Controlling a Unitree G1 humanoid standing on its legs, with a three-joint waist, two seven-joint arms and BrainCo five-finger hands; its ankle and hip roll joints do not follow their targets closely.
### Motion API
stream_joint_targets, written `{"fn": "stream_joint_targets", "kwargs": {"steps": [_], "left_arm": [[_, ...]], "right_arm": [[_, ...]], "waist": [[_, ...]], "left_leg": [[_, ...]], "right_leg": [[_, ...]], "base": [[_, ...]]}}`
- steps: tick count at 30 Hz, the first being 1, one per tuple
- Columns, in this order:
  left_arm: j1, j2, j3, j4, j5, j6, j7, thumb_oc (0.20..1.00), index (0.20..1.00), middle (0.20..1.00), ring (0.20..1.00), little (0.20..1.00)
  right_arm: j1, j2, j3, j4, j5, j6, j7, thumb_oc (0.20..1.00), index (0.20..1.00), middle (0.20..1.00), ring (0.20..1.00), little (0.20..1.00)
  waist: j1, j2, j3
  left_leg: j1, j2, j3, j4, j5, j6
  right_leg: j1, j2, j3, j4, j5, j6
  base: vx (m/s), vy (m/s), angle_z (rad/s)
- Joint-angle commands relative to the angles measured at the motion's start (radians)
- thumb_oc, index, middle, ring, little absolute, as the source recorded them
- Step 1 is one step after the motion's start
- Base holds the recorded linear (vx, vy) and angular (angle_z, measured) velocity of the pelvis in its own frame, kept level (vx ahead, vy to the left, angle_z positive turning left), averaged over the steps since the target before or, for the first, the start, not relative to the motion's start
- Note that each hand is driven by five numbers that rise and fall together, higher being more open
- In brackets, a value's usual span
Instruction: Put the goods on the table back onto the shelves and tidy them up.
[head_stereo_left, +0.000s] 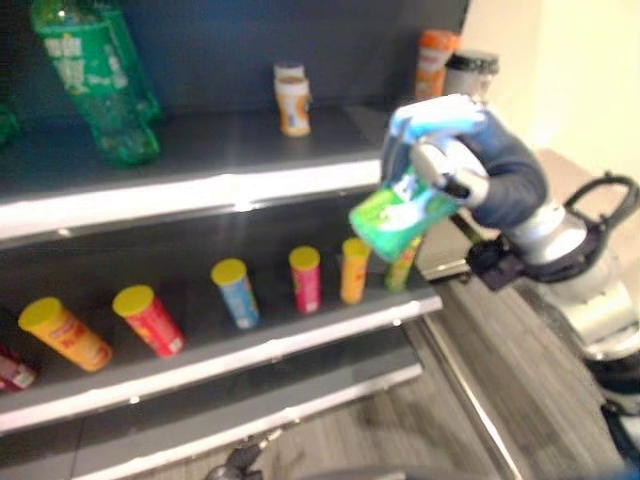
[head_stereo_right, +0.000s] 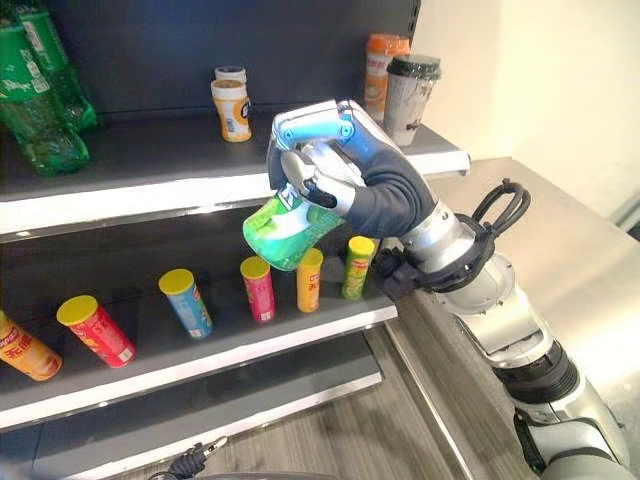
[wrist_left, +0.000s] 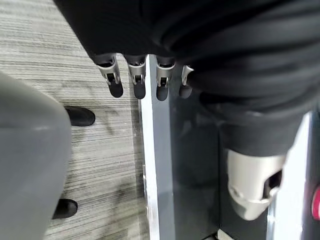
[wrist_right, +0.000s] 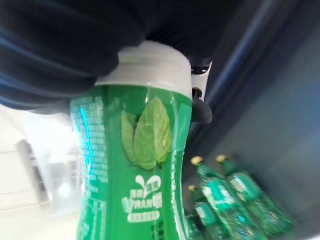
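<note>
My right hand (head_stereo_right: 345, 165) is shut on a green bottle with a white cap (head_stereo_right: 285, 228), carrying it tilted in the air before the shelves, between the upper shelf (head_stereo_right: 200, 190) and the lower one (head_stereo_right: 230, 350). The right wrist view gives a close look at the same green bottle (wrist_right: 132, 175), leaf print on its label, cap against my palm. My left hand (wrist_left: 137, 75) hangs low over the floor with its fingers straight and nothing in them.
Green soda bottles (head_stereo_right: 40, 95), small yellow jars (head_stereo_right: 232, 105), an orange bottle (head_stereo_right: 380, 70) and a dark-lidded cup (head_stereo_right: 408, 95) stand on the upper shelf. Several small yellow-capped cans (head_stereo_right: 260, 288) lie or stand on the lower shelf. A steel table (head_stereo_right: 570, 270) is at right.
</note>
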Motion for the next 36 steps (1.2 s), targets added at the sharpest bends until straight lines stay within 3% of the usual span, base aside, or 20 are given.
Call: {"fn": "stream_joint_targets", "kwargs": {"steps": [1, 4, 5, 7, 11, 13, 22, 27, 36], "left_arm": [[-0.020, 0.018, -0.022, 0.065, 0.004, -0.002, -0.005, 1.000, 1.000, 1.000, 1.000, 1.000], [-0.019, 0.029, -0.048, 0.061, -0.005, 0.001, -0.009, 1.000, 1.000, 1.000, 1.000, 1.000], [-0.024, 0.045, -0.063, 0.064, -0.017, 0.004, -0.020, 1.000, 1.000, 1.000, 1.000, 1.000], [-0.028, 0.048, -0.066, 0.072, -0.023, 0.006, -0.024, 1.000, 1.000, 1.000, 1.000, 1.000], [-0.029, 0.047, -0.065, 0.072, -0.023, 0.006, -0.024, 1.000, 1.000, 1.000, 1.000, 1.000], [-0.045, 0.052, -0.088, 0.082, -0.036, 0.003, -0.025, 1.000, 1.000, 1.000, 1.000, 1.000], [-0.054, 0.057, -0.090, 0.089, -0.047, 0.001, -0.022, 1.000, 1.000, 1.000, 1.000, 1.000], [-0.064, 0.059, -0.120, 0.080, -0.052, -0.003, -0.028, 1.000, 1.000, 1.000, 1.000, 1.000], [-0.072, 0.067, -0.134, 0.085, -0.056, -0.008, -0.027, 1.000, 1.000, 1.000, 1.000, 1.000]], "right_arm": [[-0.031, -0.015, 0.012, 0.036, 0.050, 0.002, -0.039, 0.200, 0.200, 0.200, 0.200, 0.200], [-0.243, -0.062, 0.139, 0.214, 0.010, 0.050, -0.042, 0.200, 0.200, 0.200, 0.200, 0.200], [-0.407, -0.069, 0.260, 0.367, 0.002, 0.083, -0.015, 0.200, 0.200, 0.200, 0.200, 0.200], [-0.459, -0.053, 0.304, 0.449, 0.003, 0.097, -0.007, 0.200, 0.200, 0.200, 0.200, 0.200], [-0.462, -0.052, 0.306, 0.451, 0.003, 0.096, -0.007, 0.200, 0.200, 0.200, 0.200, 0.200], [-0.562, 0.028, 0.365, 0.717, -0.013, 0.123, -0.008, 0.200, 0.200, 0.200, 0.200, 0.200], [-0.600, 0.065, 0.382, 0.836, -0.080, 0.146, -0.015, 0.200, 0.200, 0.200, 0.200, 0.200], [-0.661, 0.139, 0.397, 1.055, -0.151, 0.171, -0.036, 0.200, 0.200, 0.200, 0.200, 0.200], [-0.693, 0.173, 0.395, 1.228, -0.214, 0.192, -0.058, 0.200, 0.200, 0.200, 0.200, 0.200]], "waist": [[0.036, -0.008, -0.019], [0.053, -0.014, -0.026], [0.068, -0.021, -0.031], [0.073, -0.024, -0.034], [0.072, -0.023, -0.033], [0.088, -0.029, -0.034], [0.089, -0.032, -0.037], [0.100, -0.036, -0.037], [0.113, -0.038, -0.036]], "left_leg": [[0.017, 0.012, -0.025, 0.007, -0.072, -0.010], [0.022, 0.012, -0.035, 0.007, -0.072, -0.013], [0.019, 0.011, -0.040, 0.007, -0.070, -0.017], [0.019, 0.011, -0.043, 0.007, -0.069, -0.019], [0.019, 0.011, -0.044, 0.007, -0.069, -0.019], [0.013, 0.011, -0.056, 0.007, -0.066, -0.022], [0.012, 0.008, -0.068, 0.007, -0.069, -0.019], [0.015, 0.005, -0.073, 0.007, -0.071, -0.015], [0.016, 0.005, -0.085, 0.007, -0.073, -0.013]], "right_leg": [[-0.003, 0.025, -0.004, 0.021, -0.012, -0.034], [0.006, 0.024, -0.011, 0.014, -0.014, -0.035], [0.009, 0.025, -0.017, 0.011, -0.018, -0.036], [0.011, 0.026, -0.020, 0.010, -0.020, -0.036], [0.012, 0.026, -0.020, 0.010, -0.020, -0.036], [0.011, 0.025, -0.026, 0.009, -0.020, -0.036], [0.010, 0.023, -0.031, 0.010, -0.016, -0.036], [0.016, 0.022, -0.032, 0.006, -0.013, -0.037], [0.024, 0.019, -0.041, 0.004, -0.012, -0.038]], "base": [[0.00, 0.000, 0.00], [0.00, 0.004, 0.02], [-0.01, 0.011, 0.08], [0.00, 0.007, 0.08], [0.00, 0.002, 0.11], [-0.01, 0.011, -0.05], [0.00, 0.001, 0.04], [0.00, 0.000, 0.00], [0.00, -0.001, 0.02]]}}
